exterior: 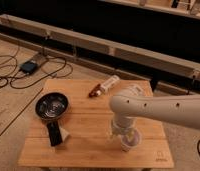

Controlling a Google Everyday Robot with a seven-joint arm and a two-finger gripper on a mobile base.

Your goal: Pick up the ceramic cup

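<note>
One white arm (160, 107) reaches in from the right and bends down over the front right part of the wooden desk (88, 147). The gripper (125, 135) sits low at the end of it, right at the ceramic cup (133, 143) and partly covering it from above. How far open the gripper is cannot be told, but it does not have hold of the cup. The cup is upright on the desk near the front right edge, with only its lower right side and part of its rim showing. The dark pan (51, 106) sits on the left of the desk, handle toward the front, well apart from the cup. A white bottle (109, 83) with a red cap lies on its side near the back edge. Dark cables (8, 75) trail on the floor to the left.
</note>
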